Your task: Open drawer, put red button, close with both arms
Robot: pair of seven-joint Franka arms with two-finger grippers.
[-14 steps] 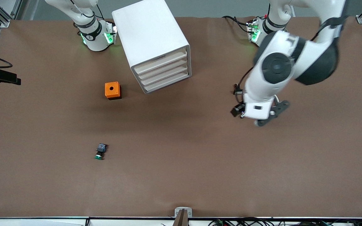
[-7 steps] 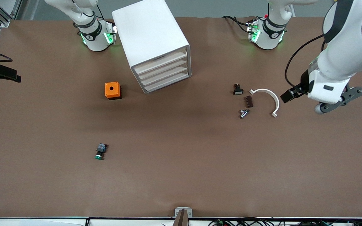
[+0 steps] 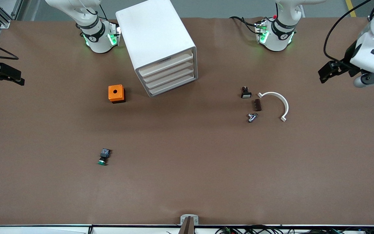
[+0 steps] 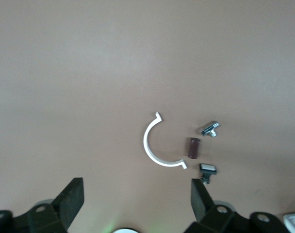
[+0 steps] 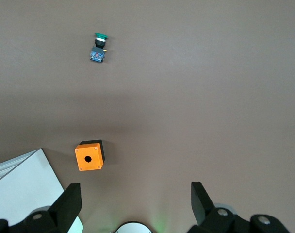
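Note:
The white cabinet stands between the two arm bases, and its corner shows in the right wrist view. All four cream drawer fronts are shut. No red button shows in any view. My left gripper hangs open and empty in the air over the left arm's end of the table; its jaws stand wide apart in the left wrist view. My right gripper is up at the right arm's end of the table, open and empty.
An orange box with a hole sits beside the cabinet. A green-capped button lies nearer the front camera. A white arc, a brown piece, a metal fitting and a white-capped black part lie toward the left arm's end.
My left arm has swung from over the small parts out to the left arm's end of the table, uncovering the white arc and pieces. My right gripper has shifted slightly.

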